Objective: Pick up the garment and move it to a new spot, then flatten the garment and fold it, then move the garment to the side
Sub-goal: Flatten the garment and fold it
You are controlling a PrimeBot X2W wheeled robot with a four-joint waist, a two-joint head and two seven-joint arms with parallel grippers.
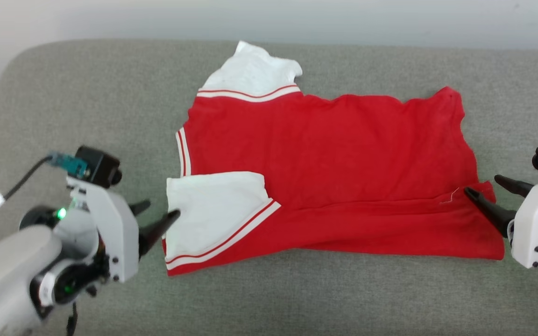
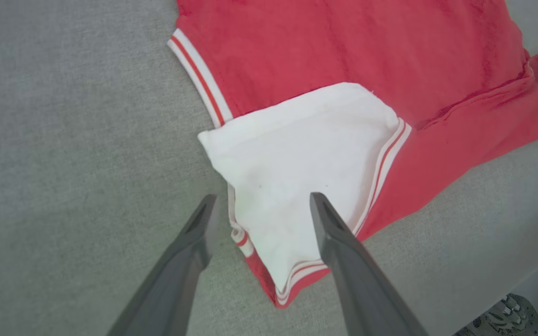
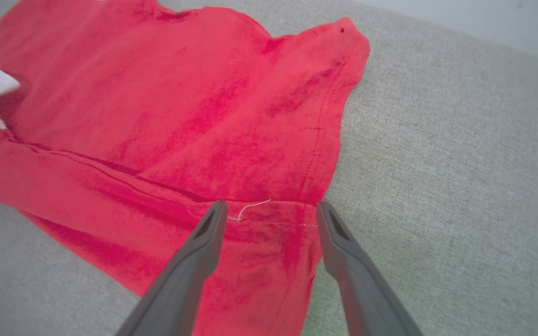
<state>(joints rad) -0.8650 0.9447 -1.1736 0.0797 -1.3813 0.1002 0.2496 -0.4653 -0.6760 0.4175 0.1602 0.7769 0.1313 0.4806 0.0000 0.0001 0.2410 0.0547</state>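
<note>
The garment (image 1: 325, 154) lies flat on the grey surface (image 1: 87, 102), a red shirt with white sleeves and no lettering showing. Its near long edge is folded up over the body, so the near sleeve (image 1: 213, 210) lies on top of the red. My left gripper (image 1: 159, 210) stands open at that sleeve's left edge, and the left wrist view shows the sleeve (image 2: 297, 172) lying between the spread fingers, not pinched. My right gripper (image 1: 488, 186) is open at the hem end, its fingers astride the folded corner (image 3: 269, 219).
The far sleeve (image 1: 250, 72) points toward the back edge of the surface. Bare grey surface runs along the front (image 1: 297, 298) and to the left. A person's shoe (image 2: 516, 317) shows beyond the surface's edge in the left wrist view.
</note>
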